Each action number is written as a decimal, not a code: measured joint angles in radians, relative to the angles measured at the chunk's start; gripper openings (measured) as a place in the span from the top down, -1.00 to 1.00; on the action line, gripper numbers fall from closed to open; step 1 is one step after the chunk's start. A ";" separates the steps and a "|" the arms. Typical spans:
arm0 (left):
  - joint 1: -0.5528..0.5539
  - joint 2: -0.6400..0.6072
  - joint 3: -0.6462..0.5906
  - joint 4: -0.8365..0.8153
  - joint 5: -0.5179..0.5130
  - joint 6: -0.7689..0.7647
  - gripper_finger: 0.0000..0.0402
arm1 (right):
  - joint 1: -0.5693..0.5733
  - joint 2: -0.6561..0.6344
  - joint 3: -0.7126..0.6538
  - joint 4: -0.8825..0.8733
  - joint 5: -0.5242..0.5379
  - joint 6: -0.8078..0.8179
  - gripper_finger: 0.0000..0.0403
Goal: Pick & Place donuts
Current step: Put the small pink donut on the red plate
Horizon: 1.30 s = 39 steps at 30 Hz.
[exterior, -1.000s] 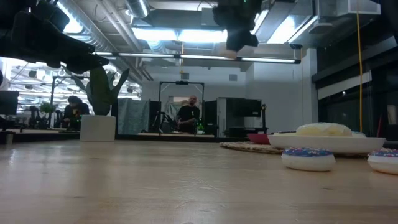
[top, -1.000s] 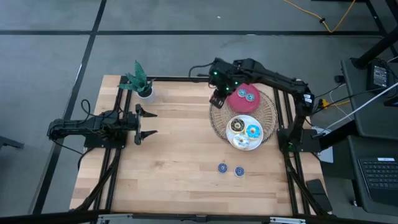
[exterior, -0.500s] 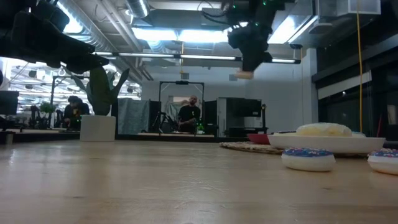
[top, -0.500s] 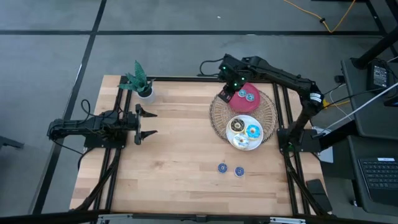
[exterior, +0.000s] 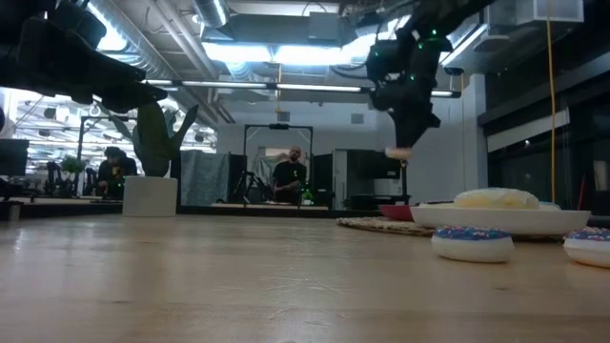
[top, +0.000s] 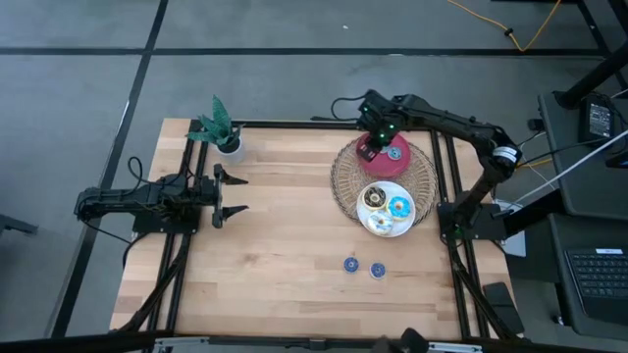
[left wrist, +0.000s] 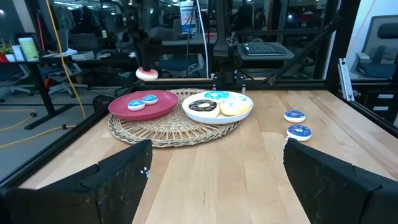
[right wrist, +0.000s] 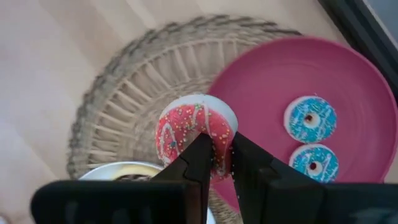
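Note:
My right gripper (top: 372, 145) hovers over the left part of the red plate (top: 400, 167) and is shut on the red-pink donut (right wrist: 193, 132). The same donut (exterior: 399, 151) shows in the low view under the gripper, high above the table. Two small blue donuts (right wrist: 310, 119) lie on the red plate. The white plate (top: 399, 225) carries the chocolate donut (top: 373, 198), the blue-iced donut (top: 398, 207) and the white-iced donut (top: 381, 224). Two more small blue donuts (top: 350, 264) lie flat on the bare table. My left gripper (top: 232, 194) waits open at the table's left side. My right gripper pinches the red-pink donut between its two fingers (right wrist: 200, 163) at the rim (right wrist: 215, 144), coming from above and pointing down. The donut is lifted clear, roughly level below the fingertips, with its sprinkled face up, above the edge of the red plate and the wicker mat.
Both plates sit on a round wicker mat (top: 345, 181) at the table's right far part. A small potted plant (top: 222, 129) stands at the far left corner. Bare wood (top: 285, 245) stretches between the left gripper and the mat.
My right gripper has carried the red-pink donut toward the table's right, from beyond the mat's far left edge to above the red plate, and has come down lower. It has stayed shut on the donut.

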<state>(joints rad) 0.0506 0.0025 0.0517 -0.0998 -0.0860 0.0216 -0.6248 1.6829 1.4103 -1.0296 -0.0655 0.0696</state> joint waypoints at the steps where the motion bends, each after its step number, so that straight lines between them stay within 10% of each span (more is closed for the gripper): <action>1: 0.000 0.000 0.000 0.000 0.000 0.000 -0.76 | -0.009 0.000 -0.016 0.011 0.000 0.000 0.71; 39: 0.000 0.000 0.000 0.000 0.000 0.000 -0.76 | -0.196 -0.024 -0.402 0.195 0.045 -0.106 0.71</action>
<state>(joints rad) 0.0508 0.0026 0.0518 -0.0995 -0.0856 0.0216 -0.8208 1.6585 1.0085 -0.8344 -0.0204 -0.0363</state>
